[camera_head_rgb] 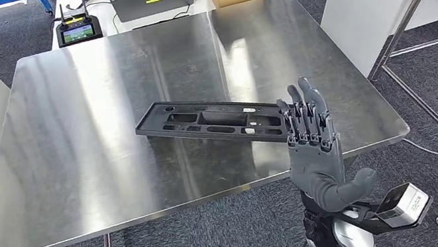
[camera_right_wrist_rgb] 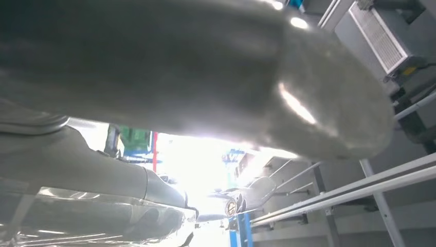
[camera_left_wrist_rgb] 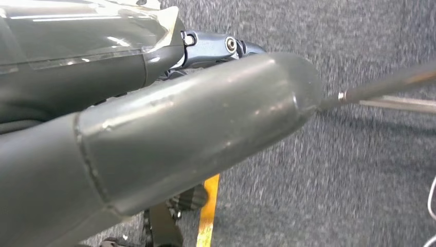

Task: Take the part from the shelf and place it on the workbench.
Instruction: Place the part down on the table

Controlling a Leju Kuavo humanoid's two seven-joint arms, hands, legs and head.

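The part [camera_head_rgb: 213,122] is a long, flat black plastic piece with many recesses. It lies flat on the steel workbench [camera_head_rgb: 88,118], set slightly diagonal, nearer the front edge than the back.

The head view looks forward and down from high on the robot onto the steel bench [camera_head_rgb: 101,116], taking in the whole top, grey carpet around it and the raised right hand [camera_head_rgb: 316,147] at the near edge. The left wrist view sits very close behind the left hand [camera_left_wrist_rgb: 169,128], whose thick grey thumb crowds the frame, and faces down to grey carpet and a yellow floor line [camera_left_wrist_rgb: 208,211]. The right wrist view, equally close behind its own thumb, faces upward toward bright light and white rails [camera_right_wrist_rgb: 360,185]; only the left wrist view shares carpet with the head view.
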